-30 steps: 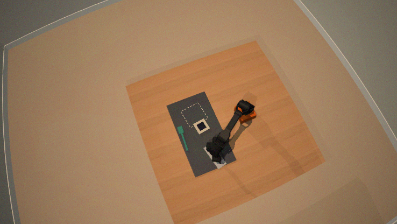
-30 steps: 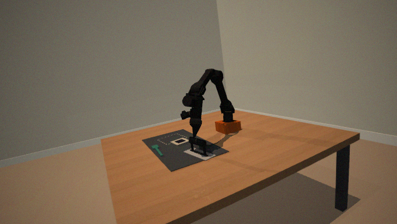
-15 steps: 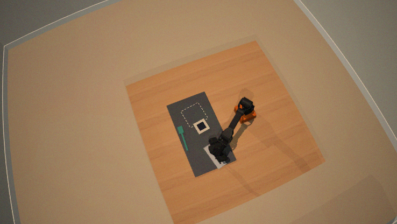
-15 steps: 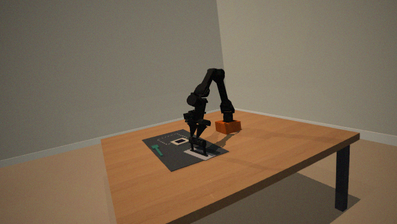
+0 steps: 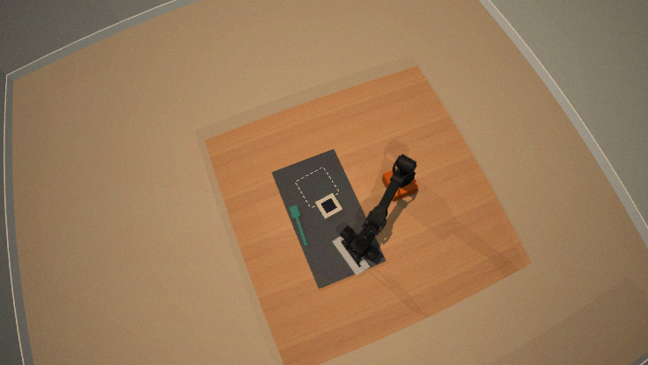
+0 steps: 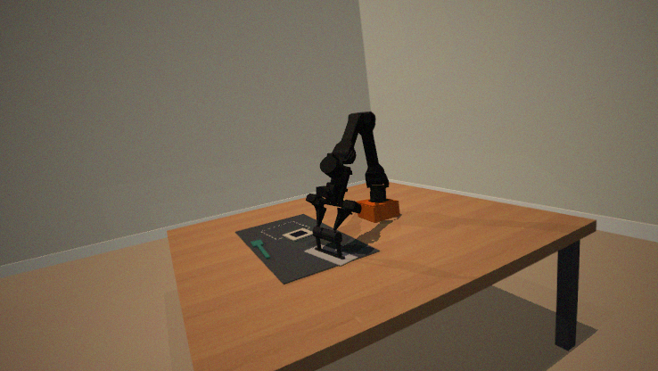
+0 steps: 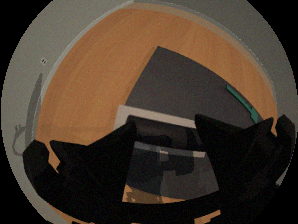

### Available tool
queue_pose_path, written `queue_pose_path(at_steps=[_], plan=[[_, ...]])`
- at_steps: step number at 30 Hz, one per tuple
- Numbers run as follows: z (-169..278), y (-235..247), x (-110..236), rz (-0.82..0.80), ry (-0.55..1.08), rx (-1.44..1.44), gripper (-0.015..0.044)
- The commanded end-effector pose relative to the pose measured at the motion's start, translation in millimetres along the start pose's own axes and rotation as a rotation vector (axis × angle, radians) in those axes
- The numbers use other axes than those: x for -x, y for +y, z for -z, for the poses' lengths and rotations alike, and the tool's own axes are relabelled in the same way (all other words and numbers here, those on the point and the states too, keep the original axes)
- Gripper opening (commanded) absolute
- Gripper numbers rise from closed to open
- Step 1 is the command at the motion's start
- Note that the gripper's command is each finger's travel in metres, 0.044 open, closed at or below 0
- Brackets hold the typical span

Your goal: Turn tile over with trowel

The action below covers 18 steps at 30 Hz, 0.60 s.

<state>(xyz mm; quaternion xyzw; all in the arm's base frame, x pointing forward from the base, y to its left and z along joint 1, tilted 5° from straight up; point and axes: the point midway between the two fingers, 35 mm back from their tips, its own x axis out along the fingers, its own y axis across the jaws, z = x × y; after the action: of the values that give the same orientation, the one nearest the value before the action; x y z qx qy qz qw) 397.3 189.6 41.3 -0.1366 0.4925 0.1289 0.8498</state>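
The tile [image 5: 328,206] [image 6: 298,234] is white with a dark square mark facing up. It lies on the dark mat [image 5: 317,267] [image 6: 285,269] [image 7: 180,83] at the near corner of the dashed outline [image 5: 309,174], mostly outside it. The small green trowel [image 5: 299,226] [image 6: 259,249] [image 7: 241,102] lies flat on the mat's left side, far from my fingers. My gripper [image 5: 360,259] [image 6: 330,225] [image 7: 165,121] is open and empty. It points down just above a small black stand [image 6: 327,237] on a white pad [image 5: 341,250] [image 6: 349,259] at the mat's near right end.
The arm's orange base [image 5: 404,190] [image 6: 378,210] stands on the wooden table [image 5: 444,218] [image 6: 437,258] right of the mat. The black stand sits directly under the fingers. The table's edges lie well away from the mat.
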Motion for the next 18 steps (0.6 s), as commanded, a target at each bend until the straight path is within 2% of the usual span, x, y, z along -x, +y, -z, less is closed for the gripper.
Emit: queue_pose_path(at_steps=[1, 18], plan=[[4, 0, 1, 0.021, -0.039, 0.138, 0.0300], [25, -8, 0, 0.103, -0.114, 0.569, 0.0300]])
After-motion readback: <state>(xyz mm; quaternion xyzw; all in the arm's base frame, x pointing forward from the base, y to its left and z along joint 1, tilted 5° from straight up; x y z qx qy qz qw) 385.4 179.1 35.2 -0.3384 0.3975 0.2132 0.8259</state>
